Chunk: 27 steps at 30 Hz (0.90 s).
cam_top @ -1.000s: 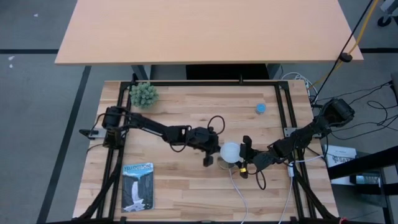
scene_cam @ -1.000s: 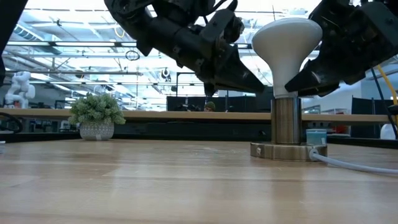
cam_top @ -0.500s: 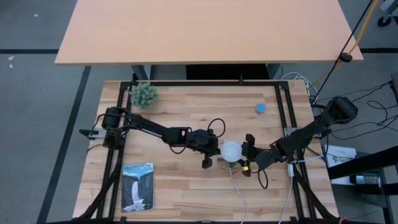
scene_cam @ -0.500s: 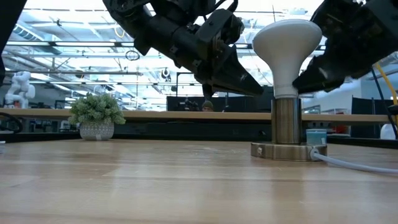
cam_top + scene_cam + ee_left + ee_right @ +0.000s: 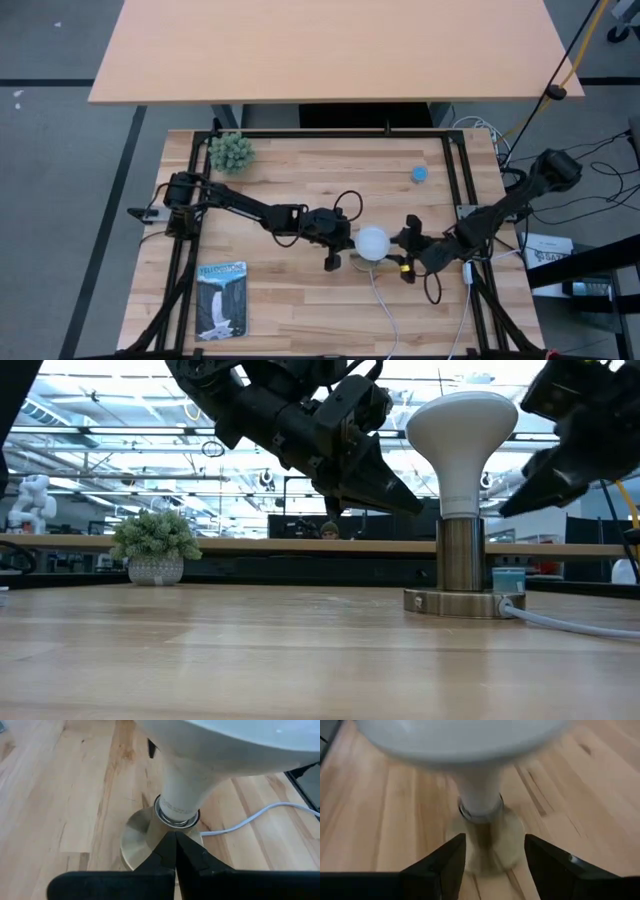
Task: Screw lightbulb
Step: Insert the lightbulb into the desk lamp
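The white lightbulb [image 5: 372, 242] stands upright with its narrow end in the brass socket [image 5: 461, 555], which rises from a round base disc [image 5: 466, 603] on the table. My left gripper [image 5: 175, 837] is shut and slants down from the table's left, its tip right at the socket's barrel below the bulb's dome [image 5: 462, 420]. My right gripper [image 5: 495, 855] is open a short way to the right of the bulb [image 5: 465, 740], level with the bulb's neck in the low view. Its fingers [image 5: 405, 250] stand clear of the bulb. My left gripper has its shut fingertips [image 5: 415, 507] right beside the upper part of the socket's barrel [image 5: 176, 820], coming slantwise from the table's left. I cannot tell whether they touch it.
A white cord [image 5: 385, 305] runs from the base disc to the near edge. A small blue object [image 5: 420, 173] sits at the far right and a potted plant [image 5: 231, 152] at the far left. A booklet [image 5: 221, 298] lies near the left front.
My right gripper, whose open fingers stood close around the bulb's right side, has drawn back toward the table's right edge and now stands clear of it. The bulb has stayed upright in the socket.
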Motion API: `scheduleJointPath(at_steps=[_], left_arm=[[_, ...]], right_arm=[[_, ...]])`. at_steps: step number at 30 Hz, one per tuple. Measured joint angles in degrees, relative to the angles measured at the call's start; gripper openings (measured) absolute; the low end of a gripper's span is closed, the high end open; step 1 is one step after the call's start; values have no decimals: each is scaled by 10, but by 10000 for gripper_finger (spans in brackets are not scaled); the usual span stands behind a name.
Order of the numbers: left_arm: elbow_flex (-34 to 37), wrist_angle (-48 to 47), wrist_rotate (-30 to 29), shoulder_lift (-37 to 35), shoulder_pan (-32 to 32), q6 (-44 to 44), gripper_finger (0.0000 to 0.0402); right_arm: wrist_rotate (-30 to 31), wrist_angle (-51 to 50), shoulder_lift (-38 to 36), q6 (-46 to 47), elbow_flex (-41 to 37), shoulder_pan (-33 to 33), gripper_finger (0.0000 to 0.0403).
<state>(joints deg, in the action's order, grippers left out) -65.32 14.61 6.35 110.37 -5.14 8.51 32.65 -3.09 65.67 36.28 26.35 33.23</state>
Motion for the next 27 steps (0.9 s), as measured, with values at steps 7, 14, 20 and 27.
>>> scheduleJointPath(at_steps=[7,14,20,27], left_arm=[[0,6,28,1,-24,-3,0],[0,54,6,34,-47,14,0],[0,75,-49,36,-72,4,0],[0,142,-54,57,-70,1,0]], right_arm=[[34,-42,-9,25,0,8,58],[117,18,63,53,-21,17,3],[214,256,70,28,-111,56,1],[123,634,74,-71,-242,31,0]])
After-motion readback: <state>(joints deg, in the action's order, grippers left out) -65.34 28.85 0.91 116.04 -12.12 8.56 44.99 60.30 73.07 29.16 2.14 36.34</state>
